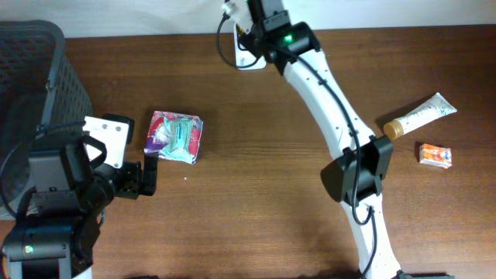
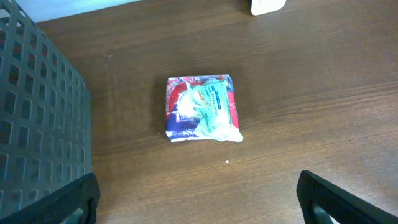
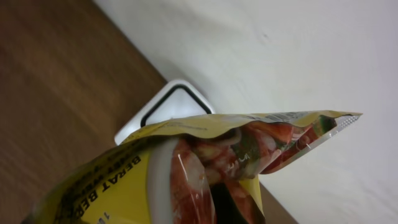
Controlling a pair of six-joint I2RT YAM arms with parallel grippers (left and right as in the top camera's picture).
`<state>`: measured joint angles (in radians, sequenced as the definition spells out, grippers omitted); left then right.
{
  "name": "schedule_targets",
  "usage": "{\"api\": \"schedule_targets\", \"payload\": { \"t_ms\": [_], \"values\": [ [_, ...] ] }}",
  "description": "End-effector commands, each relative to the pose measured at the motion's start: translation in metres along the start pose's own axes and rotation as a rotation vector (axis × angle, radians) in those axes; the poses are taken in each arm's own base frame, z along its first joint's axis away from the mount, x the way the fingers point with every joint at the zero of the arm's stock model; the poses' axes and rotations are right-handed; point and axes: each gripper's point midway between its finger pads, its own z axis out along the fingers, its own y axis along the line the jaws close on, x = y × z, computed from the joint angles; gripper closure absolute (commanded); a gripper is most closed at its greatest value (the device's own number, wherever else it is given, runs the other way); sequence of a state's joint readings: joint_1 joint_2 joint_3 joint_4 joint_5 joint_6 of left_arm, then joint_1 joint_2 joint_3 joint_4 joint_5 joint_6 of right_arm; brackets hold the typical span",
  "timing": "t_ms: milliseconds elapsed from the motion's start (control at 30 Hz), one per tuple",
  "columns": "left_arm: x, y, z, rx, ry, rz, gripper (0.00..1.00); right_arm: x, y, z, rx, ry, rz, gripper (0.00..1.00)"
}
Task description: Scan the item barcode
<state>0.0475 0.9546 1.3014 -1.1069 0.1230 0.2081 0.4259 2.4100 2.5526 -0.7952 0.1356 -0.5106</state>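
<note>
Right wrist view is mostly filled by a yellow snack pouch, its clear window showing reddish contents and its sealed end pointing up and right, and the right gripper is clamped shut on it. Beyond the pouch's top edge stands the scanner, a small white block with a black-rimmed face; the pouch is held up in front of it, close by, though whether they touch cannot be told. A barcode shows at a slant along the pouch's top edge. From overhead, the right arm reaches across to the far table edge where the scanner stands, and the pouch shows only as a small yellow scrap over the scanner. Well away from the scanner, toward the near left, a red, blue and green wipes packet lies flat on the wooden table. The left gripper hovers nearer than that packet with its jaws spread wide and nothing between them. A dark mesh basket sits far to the scanner's left. Off to the scanner's right and nearer lie a white tube with an amber cap and a small orange box.
</note>
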Motion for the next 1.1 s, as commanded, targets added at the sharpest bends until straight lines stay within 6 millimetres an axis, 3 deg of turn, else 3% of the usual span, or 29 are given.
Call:
{"api": "schedule_targets", "payload": {
  "t_ms": [0, 167, 367, 533, 667, 1067],
  "values": [
    [-0.001, 0.000, -0.001, 0.005, -0.002, -0.014, 0.01, -0.001, -0.009, 0.020, -0.118, -0.105, 0.179, 0.96],
    [0.000, 0.000, -0.001, 0.005, -0.002, -0.014, 0.01, 0.015, 0.008, 0.056, -0.174, -0.105, 0.239, 0.96],
    [0.001, -0.001, -0.001, 0.006, 0.002, -0.015, 0.01, 0.022, 0.020, 0.075, -0.209, -0.111, 0.287, 0.96],
    [0.001, -0.001, -0.001, 0.006, 0.005, -0.015, 0.01, 0.027, 0.023, 0.077, -0.218, -0.088, 0.306, 0.96],
    [0.001, -0.001, -0.001, 0.006, 0.005, -0.015, 0.01, 0.049, 0.033, 0.077, -0.238, 0.008, 0.308, 0.96],
    [0.004, -0.001, -0.001, 0.009, 0.016, -0.017, 0.01, 0.067, 0.035, 0.077, -0.221, 0.080, 0.254, 0.96]
  ]
}}
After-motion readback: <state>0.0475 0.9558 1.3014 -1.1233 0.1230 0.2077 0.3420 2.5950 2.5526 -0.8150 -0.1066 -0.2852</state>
